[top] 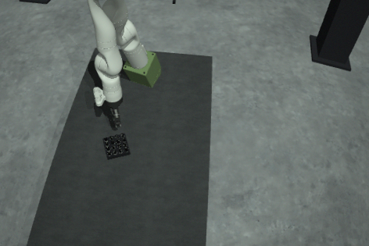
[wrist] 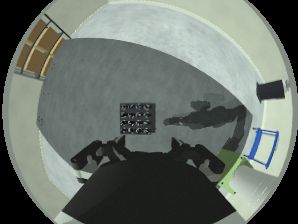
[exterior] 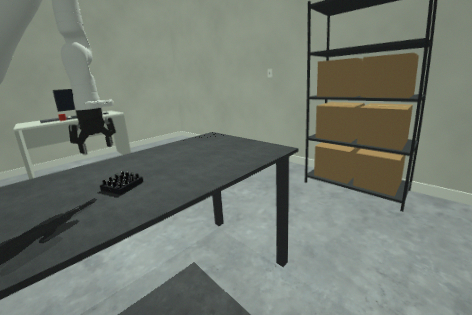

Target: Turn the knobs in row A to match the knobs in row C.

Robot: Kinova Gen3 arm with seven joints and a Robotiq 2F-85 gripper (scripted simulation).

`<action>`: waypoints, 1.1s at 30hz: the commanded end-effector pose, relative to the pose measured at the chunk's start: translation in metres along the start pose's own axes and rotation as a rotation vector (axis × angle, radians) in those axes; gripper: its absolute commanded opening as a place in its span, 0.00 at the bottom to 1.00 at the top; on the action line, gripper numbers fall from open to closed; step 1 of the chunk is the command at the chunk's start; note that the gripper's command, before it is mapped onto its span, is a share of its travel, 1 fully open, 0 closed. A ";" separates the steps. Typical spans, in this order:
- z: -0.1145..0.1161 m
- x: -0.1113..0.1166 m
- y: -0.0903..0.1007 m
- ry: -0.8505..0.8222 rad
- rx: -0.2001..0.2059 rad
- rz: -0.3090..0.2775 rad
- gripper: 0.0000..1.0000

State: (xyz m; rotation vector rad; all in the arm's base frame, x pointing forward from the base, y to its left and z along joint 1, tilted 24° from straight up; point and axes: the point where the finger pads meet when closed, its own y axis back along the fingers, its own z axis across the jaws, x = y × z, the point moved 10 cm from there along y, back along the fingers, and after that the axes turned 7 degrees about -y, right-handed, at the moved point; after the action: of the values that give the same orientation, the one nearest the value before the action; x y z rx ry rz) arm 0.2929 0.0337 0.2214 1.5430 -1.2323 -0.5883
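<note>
The black knob box (top: pixel 116 146) (exterior: pixel 121 184) (wrist: pixel 137 119) stands flat on the dark table (top: pixel 168 172) (exterior: pixel 200 166) (wrist: pixel 85 75). Its knobs stand upright in four rows, with small white marks and lines. They are too small to read, so I cannot tell where each knob points. In the wrist view a bare strip runs along the box's right edge; I cannot make out the socket or the printed names. My gripper (top: pixel 117 127) (exterior: pixel 97 147) (wrist: pixel 148 141) is open and empty. It hangs well above the table, clear of the box and touching no knob.
The arm's green base block (top: pixel 145 76) (wrist: pixel 227 169) stands at one end of the table. The arm's shadow (exterior: pixel 50 226) (wrist: pixel 210 118) falls on the table beside the box. A shelf rack with cardboard boxes (exterior: pixel 367 78) stands beyond the table. No obstacle shows close around the knob box.
</note>
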 end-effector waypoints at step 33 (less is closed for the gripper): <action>-0.003 -0.010 0.032 0.030 -0.002 -0.009 1.00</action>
State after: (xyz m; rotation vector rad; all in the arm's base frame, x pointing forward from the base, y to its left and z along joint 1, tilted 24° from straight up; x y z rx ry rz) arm 0.2803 0.0391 0.2463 1.5423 -1.2158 -0.5805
